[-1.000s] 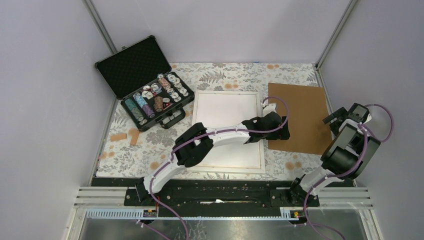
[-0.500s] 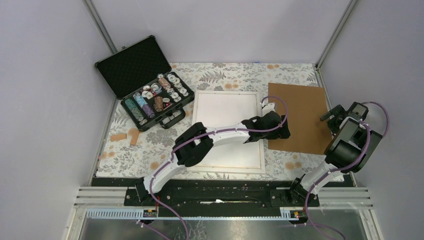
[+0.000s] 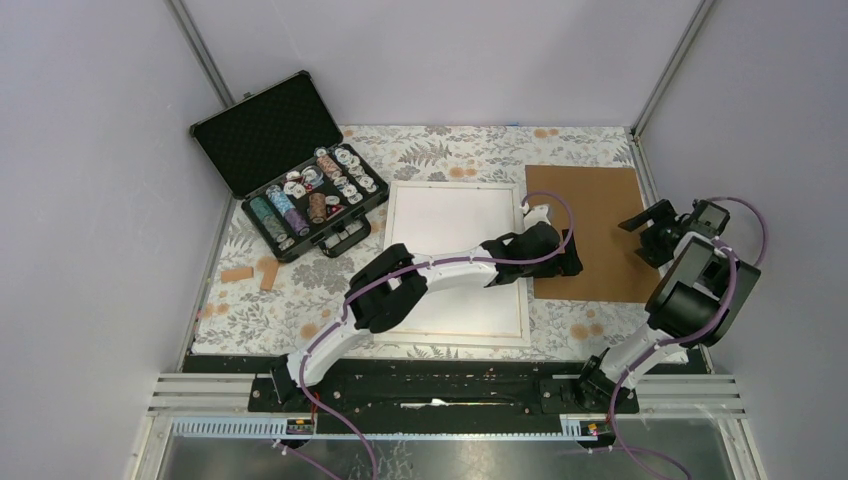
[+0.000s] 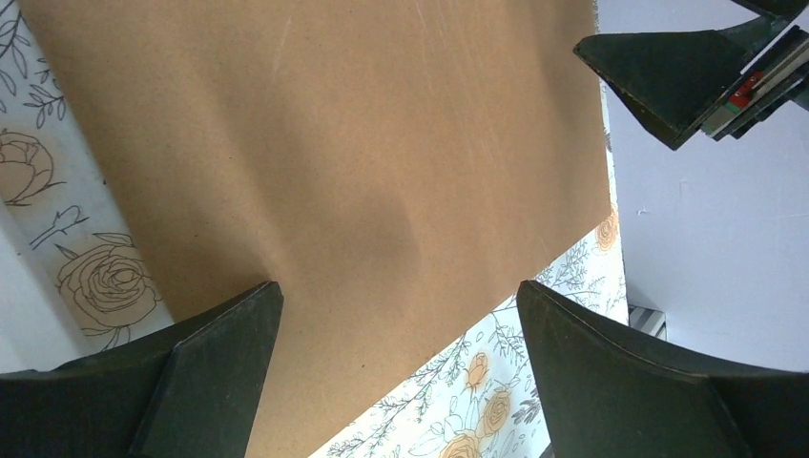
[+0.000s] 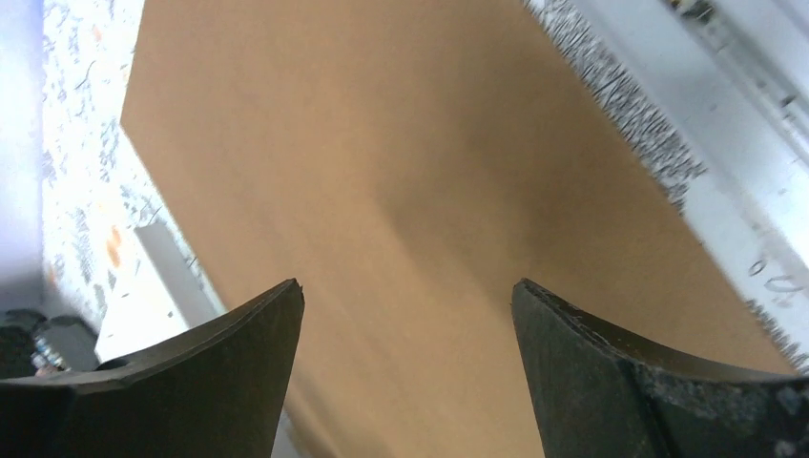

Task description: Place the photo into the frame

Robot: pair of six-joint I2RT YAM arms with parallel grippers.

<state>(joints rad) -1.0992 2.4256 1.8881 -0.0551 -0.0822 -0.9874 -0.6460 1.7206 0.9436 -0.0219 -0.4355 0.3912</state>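
Two spread claws, left claw (image 4: 398,286) and right claw (image 5: 407,286), over brown board (image 3: 590,225); photo unseen; probably board pickup, needs edge pinch.

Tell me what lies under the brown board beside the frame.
Floral tablecloth shows around the brown board's edges; whatever lies directly beneath it is covered and cannot be seen.

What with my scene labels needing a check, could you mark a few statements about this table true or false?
1. The chip case stands open. True.
2. The brown board lies left of the frame. False: it lies to the frame's right.
3. The left end effector is open over the brown board. True.
4. The right end effector is clamped shut. False: its fingers stand wide apart over the board.
5. The left arm reaches across the frame. True.
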